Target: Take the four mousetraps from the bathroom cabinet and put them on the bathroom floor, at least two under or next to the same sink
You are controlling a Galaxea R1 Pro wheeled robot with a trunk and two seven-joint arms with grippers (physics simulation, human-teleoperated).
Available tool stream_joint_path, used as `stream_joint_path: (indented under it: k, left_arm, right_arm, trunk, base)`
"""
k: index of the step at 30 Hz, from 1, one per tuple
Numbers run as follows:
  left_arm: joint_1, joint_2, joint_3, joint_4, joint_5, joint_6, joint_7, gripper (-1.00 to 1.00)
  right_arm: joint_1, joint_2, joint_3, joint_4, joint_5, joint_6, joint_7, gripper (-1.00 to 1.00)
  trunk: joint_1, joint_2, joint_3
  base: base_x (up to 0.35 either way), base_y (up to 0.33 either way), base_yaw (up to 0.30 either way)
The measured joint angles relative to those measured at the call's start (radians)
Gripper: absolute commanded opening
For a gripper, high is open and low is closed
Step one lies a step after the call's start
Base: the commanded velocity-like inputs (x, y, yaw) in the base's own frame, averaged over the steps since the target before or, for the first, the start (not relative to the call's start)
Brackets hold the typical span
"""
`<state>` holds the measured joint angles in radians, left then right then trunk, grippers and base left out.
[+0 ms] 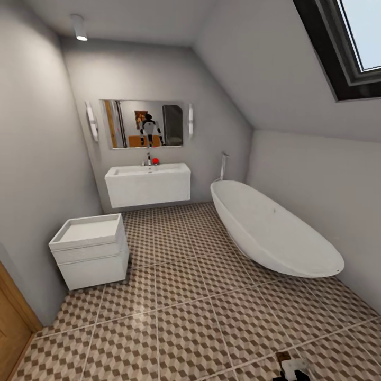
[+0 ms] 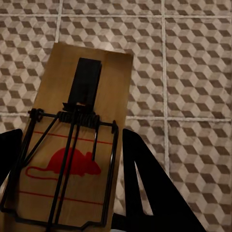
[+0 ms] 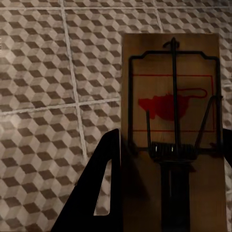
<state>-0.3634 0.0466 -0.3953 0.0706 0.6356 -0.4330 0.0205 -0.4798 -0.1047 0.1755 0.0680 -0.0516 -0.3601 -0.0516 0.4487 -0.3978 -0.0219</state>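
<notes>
In the left wrist view a tan mousetrap (image 2: 82, 140) with black wire and a red mouse print sits between the two black fingers of my left gripper (image 2: 67, 193), which is shut on it above the cube-patterned bathroom floor (image 2: 193, 72). My right gripper (image 3: 169, 193) is likewise shut on a second mousetrap (image 3: 171, 106), also held over the tiles (image 3: 48, 96). At the bottom edge of the head view a small brown and white piece (image 1: 288, 364) of an arm's end shows. The cabinet is in view.
A white wall-hung sink (image 1: 148, 184) under a mirror (image 1: 143, 123) is at the far wall. A white floor unit with a basin top (image 1: 91, 250) stands at the left wall, a white bathtub (image 1: 270, 227) at the right. A wooden panel (image 1: 11, 323) lies at lower left.
</notes>
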Motion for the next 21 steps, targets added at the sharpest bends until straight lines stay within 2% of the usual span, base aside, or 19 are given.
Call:
stream_joint_path:
  k: [21]
  left_arm:
    - [0.000,0.000,0.000,0.000,0.000,0.001,0.001,-1.00]
  right_arm:
    - [0.000,0.000,0.000,0.000,0.000,0.000,0.000,-1.00]
  trunk:
    - [0.000,0.000,0.000]
  base:
    - [0.329,0.000,0.231]
